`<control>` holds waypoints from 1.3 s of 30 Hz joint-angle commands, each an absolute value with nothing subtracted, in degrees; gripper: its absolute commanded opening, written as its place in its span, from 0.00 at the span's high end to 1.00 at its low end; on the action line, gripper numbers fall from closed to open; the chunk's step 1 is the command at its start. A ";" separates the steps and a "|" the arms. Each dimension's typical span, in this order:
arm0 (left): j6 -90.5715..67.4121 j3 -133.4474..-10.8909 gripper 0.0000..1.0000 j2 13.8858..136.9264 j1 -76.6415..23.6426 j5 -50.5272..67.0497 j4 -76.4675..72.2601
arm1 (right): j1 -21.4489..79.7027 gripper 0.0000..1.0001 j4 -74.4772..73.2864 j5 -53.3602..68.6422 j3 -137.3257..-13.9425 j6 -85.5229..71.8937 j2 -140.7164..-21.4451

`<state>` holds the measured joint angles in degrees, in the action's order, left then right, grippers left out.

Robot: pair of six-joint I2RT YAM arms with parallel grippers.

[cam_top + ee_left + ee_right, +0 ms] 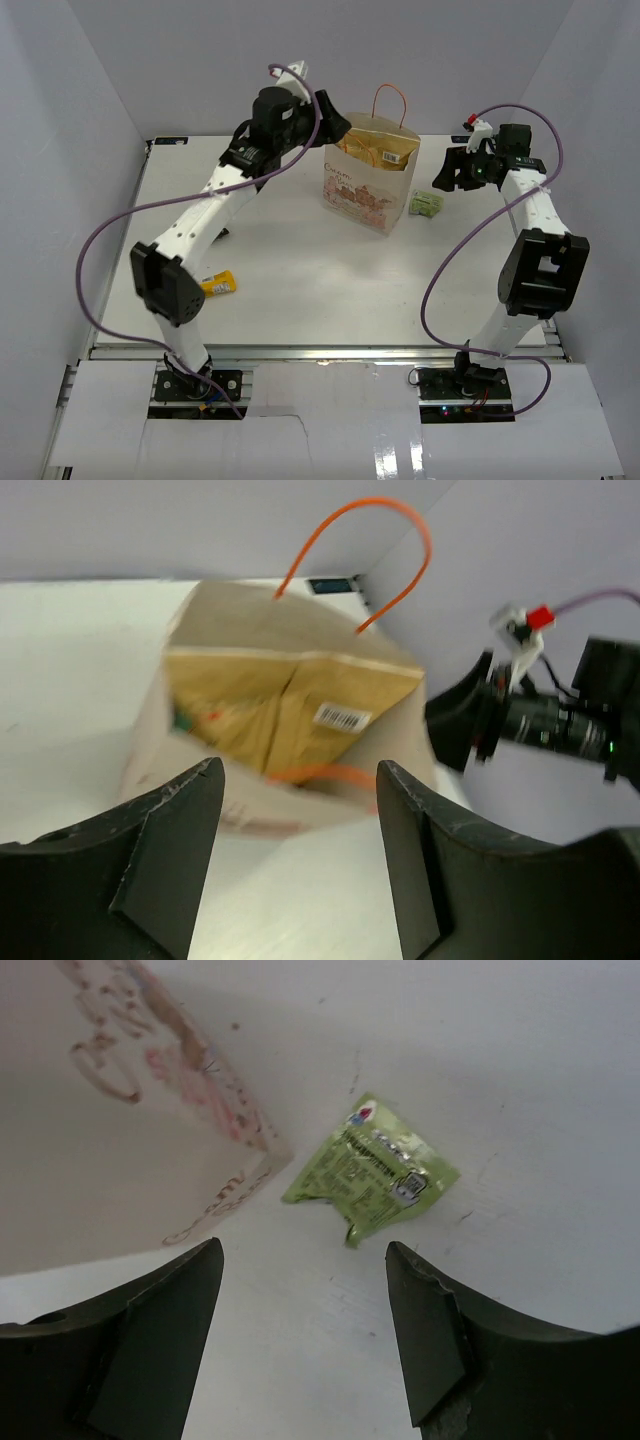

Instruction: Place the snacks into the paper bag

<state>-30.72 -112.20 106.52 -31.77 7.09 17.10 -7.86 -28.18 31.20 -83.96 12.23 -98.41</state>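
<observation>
Task partly done: large chip bag (270,705) sits in the upright paper bag (368,195) — green packet (375,1165) (just beside it) and orange-yellow packet (218,284) wait on the table (300,270) — left gripper (298,780) and right gripper (305,1260) both spread, empty.

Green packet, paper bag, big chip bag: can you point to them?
green packet (372,1168), right wrist view, middle of its printed face
paper bag (362,195), top external view, printed front
big chip bag (240,705), left wrist view, tan side
</observation>
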 commanded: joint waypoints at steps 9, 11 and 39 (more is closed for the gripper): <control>-33.56 -57.01 0.17 55.48 -27.95 -10.02 23.55 | -7.21 0.29 -32.87 18.55 -97.47 -1.10 -116.45; -39.36 -51.62 0.17 50.56 -27.86 -10.63 25.22 | -6.95 0.30 -32.53 15.93 -96.86 -4.38 -117.33; -53.44 -33.22 0.14 36.83 -27.86 -12.13 26.28 | -2.64 0.50 -28.21 12.48 -90.71 20.65 -121.46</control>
<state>-53.34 -32.62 37.56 -28.16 -12.01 27.27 -3.11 -29.58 12.73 -89.47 17.02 -120.60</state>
